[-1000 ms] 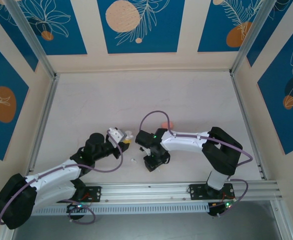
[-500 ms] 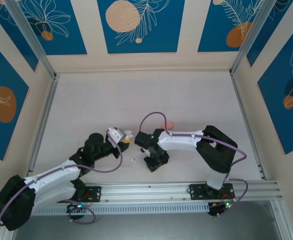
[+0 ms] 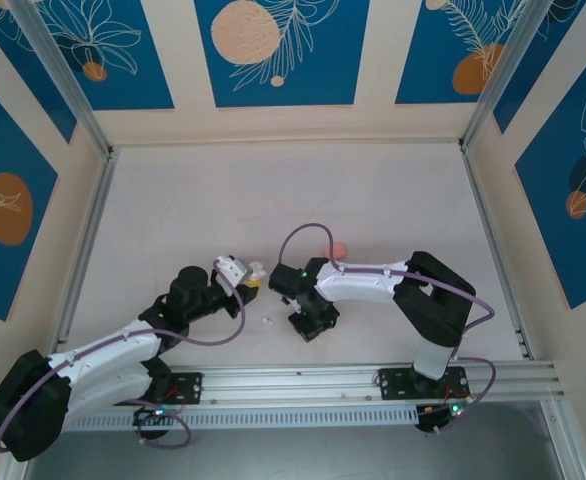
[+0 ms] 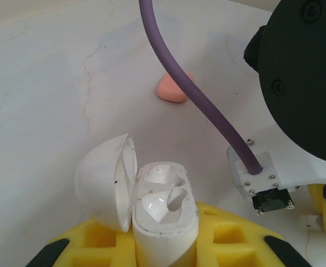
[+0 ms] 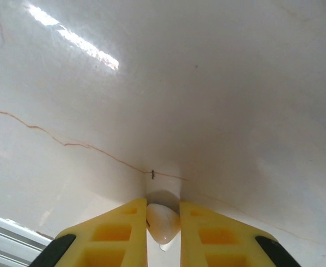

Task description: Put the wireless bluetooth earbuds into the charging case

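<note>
Our right hand (image 5: 163,210) pinched a white earbud (image 5: 162,224); our left hand (image 4: 164,240) gripped the open case (image 4: 161,194), which we judged empty.

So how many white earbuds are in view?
2. One earbud is pinched in the right gripper; the other earbud lies on the table between the arms. Others may be hidden.

light: bright, even | glare: streak on table (image 5: 74,41) | shadows: soft

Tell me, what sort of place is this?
Probably a robotics lab test cell: two black-and-white robot arms bolted to a metal rail, on a white tabletop boxed in by blue leaf-patterned wall panels.
</note>
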You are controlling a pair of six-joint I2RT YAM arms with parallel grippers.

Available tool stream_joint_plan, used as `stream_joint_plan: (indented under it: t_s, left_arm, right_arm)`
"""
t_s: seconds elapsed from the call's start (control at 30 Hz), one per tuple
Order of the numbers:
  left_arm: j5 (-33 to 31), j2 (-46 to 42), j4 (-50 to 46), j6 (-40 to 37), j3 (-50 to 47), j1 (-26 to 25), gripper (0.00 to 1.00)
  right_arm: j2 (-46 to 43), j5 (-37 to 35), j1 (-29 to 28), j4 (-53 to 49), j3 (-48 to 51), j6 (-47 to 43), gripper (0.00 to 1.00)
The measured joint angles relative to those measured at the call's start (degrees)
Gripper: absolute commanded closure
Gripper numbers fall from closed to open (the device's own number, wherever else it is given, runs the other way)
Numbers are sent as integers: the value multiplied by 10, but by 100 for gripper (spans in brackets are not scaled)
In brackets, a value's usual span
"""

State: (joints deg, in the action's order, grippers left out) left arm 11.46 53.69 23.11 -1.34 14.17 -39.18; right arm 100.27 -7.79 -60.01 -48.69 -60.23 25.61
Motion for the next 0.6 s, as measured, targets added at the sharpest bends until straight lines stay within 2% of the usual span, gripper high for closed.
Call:
stream_joint_plan:
  t_s: [0.23, 0.6]
  left_arm:
    - [2, 25, 37, 3, -4, 0, 81]
    - [64, 170, 155, 19, -7, 0, 81]
  right_arm:
    - [-62, -13, 24, 47, 36, 4, 86]
    - [-130, -21, 111, 211, 110, -7, 87]
